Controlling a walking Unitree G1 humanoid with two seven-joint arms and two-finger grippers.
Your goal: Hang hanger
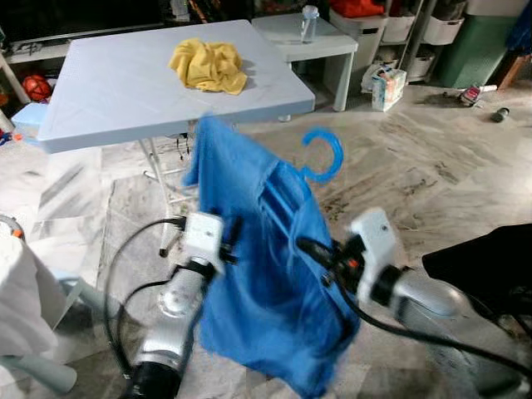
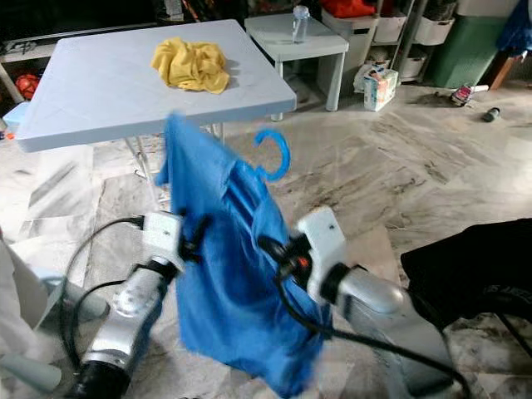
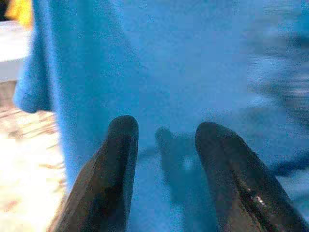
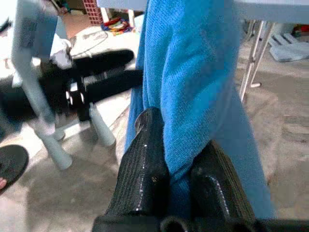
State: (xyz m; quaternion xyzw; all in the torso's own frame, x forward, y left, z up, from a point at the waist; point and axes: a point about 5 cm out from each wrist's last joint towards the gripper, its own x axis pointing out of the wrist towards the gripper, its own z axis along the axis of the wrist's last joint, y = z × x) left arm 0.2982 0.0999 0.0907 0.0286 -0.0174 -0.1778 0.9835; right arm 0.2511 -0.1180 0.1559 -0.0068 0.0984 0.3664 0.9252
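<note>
Right gripper [image 4: 178,169] clamped tight on a fold of the bright blue knitted garment [image 1: 266,283], cloth pinched between the two black fingers [image 4: 145,169]. Garment draped over a blue plastic hanger [image 1: 322,155], curved hook poking up just above and beyond that gripper, whole thing held up in the air in front of the robot. Left gripper [image 3: 164,159] on the other side of the cloth, fingers [image 3: 113,164] spread apart with blue fabric right past the tips; no way to tell if actually touching, pic's blurry. Past both grippers, further out: pale blue folding table [image 1: 108,91] with a crumpled yellow cloth [image 1: 209,65] sitting on top. Small white side table [image 1: 328,46] off to the right of that, clear bottle [image 1: 309,21] standing on it. Marble-look floor [image 1: 416,158] underneath everything. Black fabric lump [image 1: 490,262] just beyond the right arm, on its outer side.
</note>
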